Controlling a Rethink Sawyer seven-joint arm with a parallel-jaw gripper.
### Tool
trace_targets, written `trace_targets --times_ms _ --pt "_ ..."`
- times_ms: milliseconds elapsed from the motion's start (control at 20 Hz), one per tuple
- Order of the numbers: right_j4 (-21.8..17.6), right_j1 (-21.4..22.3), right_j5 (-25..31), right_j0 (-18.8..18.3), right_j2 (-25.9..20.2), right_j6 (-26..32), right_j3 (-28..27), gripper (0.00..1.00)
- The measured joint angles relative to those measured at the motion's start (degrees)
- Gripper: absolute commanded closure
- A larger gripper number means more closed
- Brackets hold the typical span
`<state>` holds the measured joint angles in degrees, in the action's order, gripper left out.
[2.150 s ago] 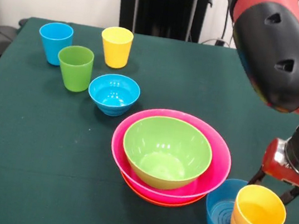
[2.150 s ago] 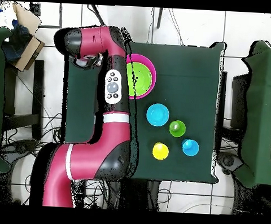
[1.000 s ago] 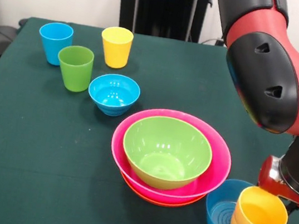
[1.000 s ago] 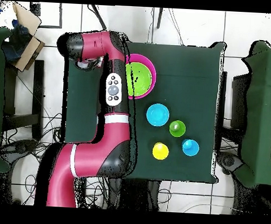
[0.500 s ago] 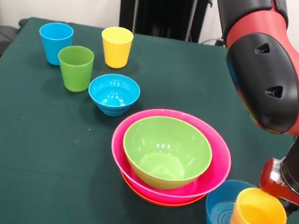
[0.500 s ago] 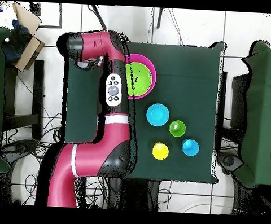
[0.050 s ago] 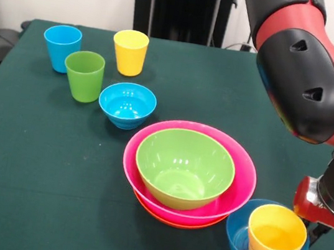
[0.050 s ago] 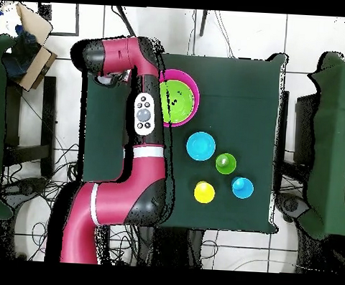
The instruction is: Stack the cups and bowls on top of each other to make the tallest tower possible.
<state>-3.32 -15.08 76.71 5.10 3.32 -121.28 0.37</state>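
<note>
A squat yellow-orange cup (image 7: 275,234) stands upright inside a small blue bowl (image 7: 237,242) at the front right of the table. My gripper (image 7: 318,217) hangs just behind and to the right of that cup, and the cup hides its lower part. A lime green bowl (image 7: 184,167) rests in a pink bowl (image 7: 240,180), which sits on an orange bowl (image 7: 165,220). Another small blue bowl (image 7: 127,104), a green cup (image 7: 84,75), a light blue cup (image 7: 61,47) and a yellow cup (image 7: 129,51) stand apart at the back left.
From above, the arm (image 8: 144,118) covers the table's left side and hides the gripper. The green bowl (image 8: 179,98) in the pink one, the blue bowl (image 8: 201,146) and three cups (image 8: 226,163) lie to its right on the green cloth (image 8: 243,80).
The yellow-orange cup has gone from tilted to upright and sits lower in the blue bowl. That bowl and the three-bowl stack have shifted slightly left. The wrist moved slightly right.
</note>
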Motion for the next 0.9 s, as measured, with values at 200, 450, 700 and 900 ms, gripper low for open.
trace_targets --times_ms 200,450,700,900 --pt "0.02 -0.09 -0.01 0.01 0.14 0.0 -0.08 1.0" --pt "0.02 -0.29 0.0 0.01 0.45 0.0 -0.48 1.0" --pt "0.43 -0.41 0.0 0.01 0.72 0.0 -0.6 1.0" --pt "1.4 -0.42 0.01 0.04 0.94 0.0 -0.6 1.0"
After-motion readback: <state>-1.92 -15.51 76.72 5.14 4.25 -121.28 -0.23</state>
